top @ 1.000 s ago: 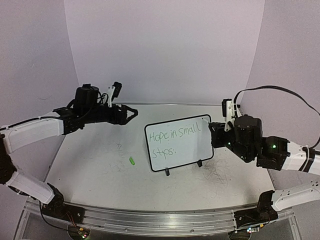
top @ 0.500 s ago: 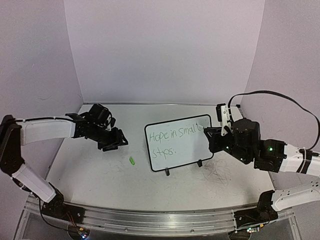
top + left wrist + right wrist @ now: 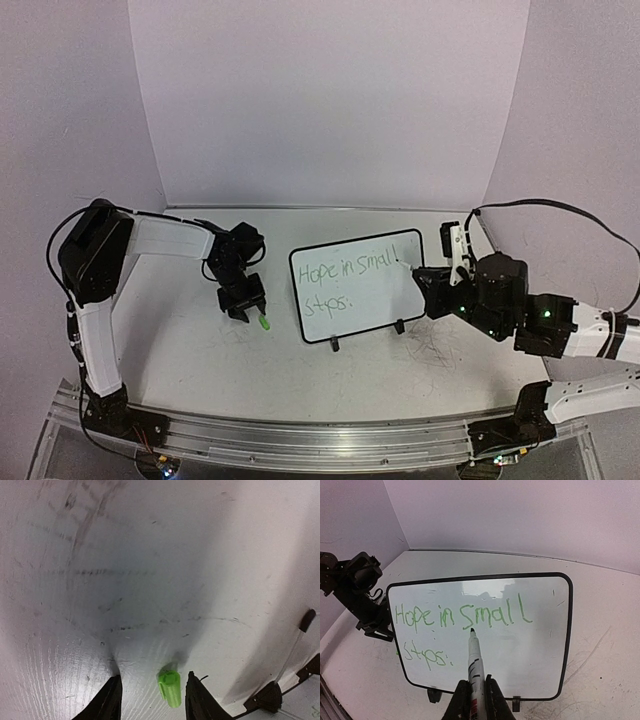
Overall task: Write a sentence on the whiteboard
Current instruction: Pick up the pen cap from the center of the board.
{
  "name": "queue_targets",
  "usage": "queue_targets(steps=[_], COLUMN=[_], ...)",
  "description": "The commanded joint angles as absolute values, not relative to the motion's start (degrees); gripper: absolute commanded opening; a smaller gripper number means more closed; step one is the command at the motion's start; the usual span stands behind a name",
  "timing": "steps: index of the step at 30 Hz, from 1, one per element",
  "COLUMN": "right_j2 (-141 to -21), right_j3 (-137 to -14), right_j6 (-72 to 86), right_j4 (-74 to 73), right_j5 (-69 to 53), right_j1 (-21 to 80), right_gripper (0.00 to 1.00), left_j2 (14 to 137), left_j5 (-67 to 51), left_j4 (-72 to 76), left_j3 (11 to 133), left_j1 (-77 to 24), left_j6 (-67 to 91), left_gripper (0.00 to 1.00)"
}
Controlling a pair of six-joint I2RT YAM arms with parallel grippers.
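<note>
The left end effector points down at the tabletop, jaws partly open and straddling a small green cap that lies nearer one finger, not clamped. The right end effector is closed around a marker, whose dark tip sits just under the word "small"; contact cannot be told. The whiteboard stands on its feet mid-tabletop, just right of the cap, bearing the sentence in green.

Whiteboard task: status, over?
Left hand open, astride green cap, not gripping. Right hand shut on marker, tip near whiteboard. Sentence written, two lines. Nothing in the way.
</note>
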State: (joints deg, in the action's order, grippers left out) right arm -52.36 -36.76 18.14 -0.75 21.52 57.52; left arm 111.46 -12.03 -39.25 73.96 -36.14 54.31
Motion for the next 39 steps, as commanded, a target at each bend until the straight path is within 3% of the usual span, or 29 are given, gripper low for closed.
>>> queue_targets(steps=[1, 9, 20, 25, 29, 39], right_j2=[-51.18, -52.11, -53.49, -54.45, -54.81, -57.14], right_j3=[-35.26, -33.31, -33.26, -33.41, -33.01, -33.77], right_j6=[18.37, 18.88, 19.38, 19.88, 20.6, 20.47], right_j4=[2.98, 5.97, 8.1, 8.36, 9.07, 10.72], right_j5=[21.47, 18.9, 16.96, 16.36, 16.03, 14.76], right_j1=[57.39, 57.39, 57.36, 57.39, 57.36, 57.34], right_gripper=[0.0, 0.0, 0.0, 0.0, 0.0, 0.0], left_j2=[115.17, 121.5, 124.62, 124.35, 121.09, 119.25], left_j5=[-7.75, -4.12, -4.07, -5.99, -6.37, -8.6], left_j4=[-46.72, -54.66, -56.0, -57.14, -57.11, -56.39], left_j3=[79.04, 84.08, 85.22, 84.91, 82.07, 81.05], left_j1=[-38.25, -41.21, -43.27, -43.7, -43.86, -44.28], left_j6=[62.24, 70.84, 79.96, 83.52, 86.17, 89.72], left_gripper=[0.44, 0.41, 0.24, 0.27, 0.34, 0.31])
